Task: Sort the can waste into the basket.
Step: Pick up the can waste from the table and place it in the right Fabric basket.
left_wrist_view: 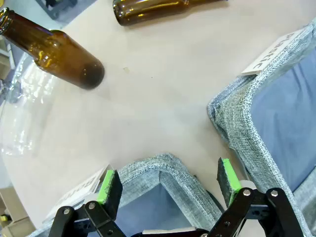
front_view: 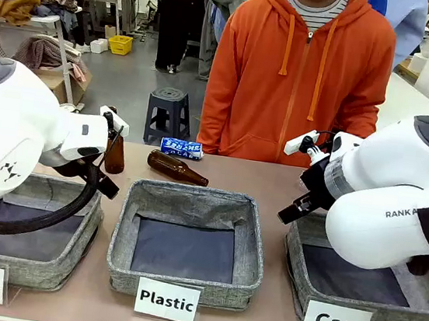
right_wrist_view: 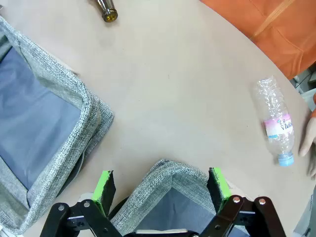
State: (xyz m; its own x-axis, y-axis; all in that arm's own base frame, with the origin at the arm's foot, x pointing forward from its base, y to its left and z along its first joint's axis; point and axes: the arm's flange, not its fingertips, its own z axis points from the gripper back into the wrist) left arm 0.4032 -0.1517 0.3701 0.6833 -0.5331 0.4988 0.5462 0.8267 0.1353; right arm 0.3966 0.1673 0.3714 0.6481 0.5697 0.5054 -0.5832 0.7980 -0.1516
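— Right end effector [right_wrist_view: 160, 186] spread wide, empty, poised over a corner of the "Can" basket [front_view: 414, 320].
— And the blue can [front_view: 181, 148]?
— Lying on its side at the far edge of the surface [front_view: 274, 183], just before the person's orange hoodie [front_view: 287, 75], well apart from that basket.
— Left end effector [left_wrist_view: 168, 180]?
— Wide too, nothing held, above the "Bottle" basket [front_view: 53, 266] corner. Upright brown bottle [front_view: 115, 154] near, second brown bottle [front_view: 176, 168] lying flat.

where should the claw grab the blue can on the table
Across the middle of the blue can, coming down from above. It lies on its side, long axis left to right, so closing on its near and far curved sides likely works best, clear of the brown bottle lying just in front.
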